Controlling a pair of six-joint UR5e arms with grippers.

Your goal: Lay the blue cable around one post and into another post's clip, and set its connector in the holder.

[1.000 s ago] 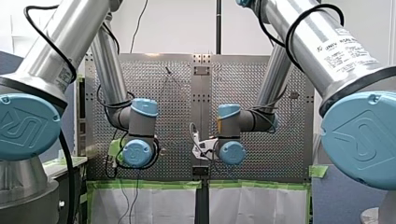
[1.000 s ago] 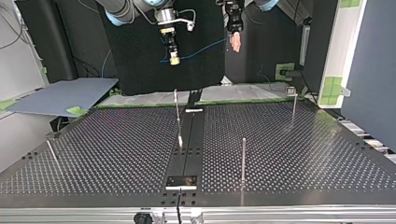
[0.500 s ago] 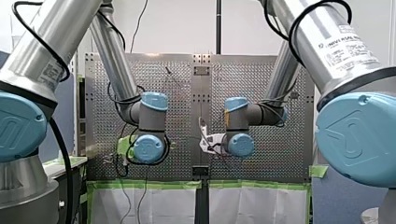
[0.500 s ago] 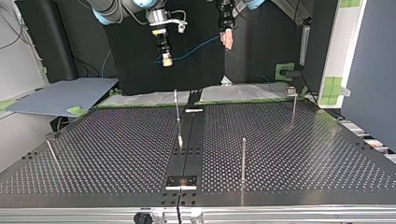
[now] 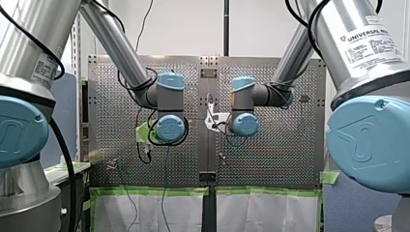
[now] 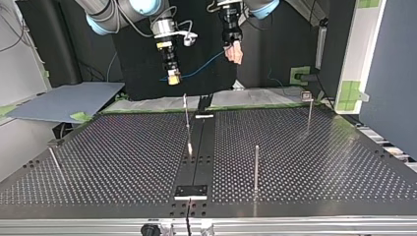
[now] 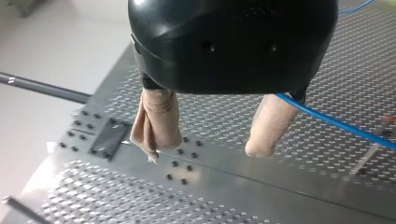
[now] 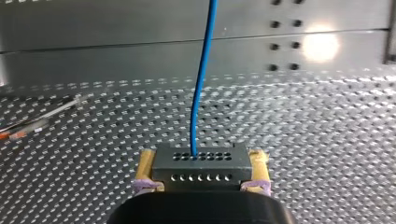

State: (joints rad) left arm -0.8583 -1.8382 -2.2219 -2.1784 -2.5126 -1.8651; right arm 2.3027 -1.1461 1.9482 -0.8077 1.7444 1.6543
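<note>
Currently our right tool (image 8: pixel 203 164) w/ yellow pads (image 8: pixel 145 164) clamps the black rectangular multi-hole connector (image 8: pixel 201 175); thin blue cable (image 8: pixel 201 93) runs from it, ahead over the perforated metal desk (image 8: pixel 327 140). Our left tool (image 7: pixel 207 144), beige pads (image 7: pixel 156 121) spread, grips nothing; cable passes just beside one pad, above desk.

I am watching the perforated surface (image 6: pixel 319 167) carrying a plain strip (image 6: pixel 200 142) down its middle, a small plate (image 6: pixel 192 191) lying at that strip's near end in the top view, and thin posts (image 6: pixel 256 167) standing well apart.
</note>
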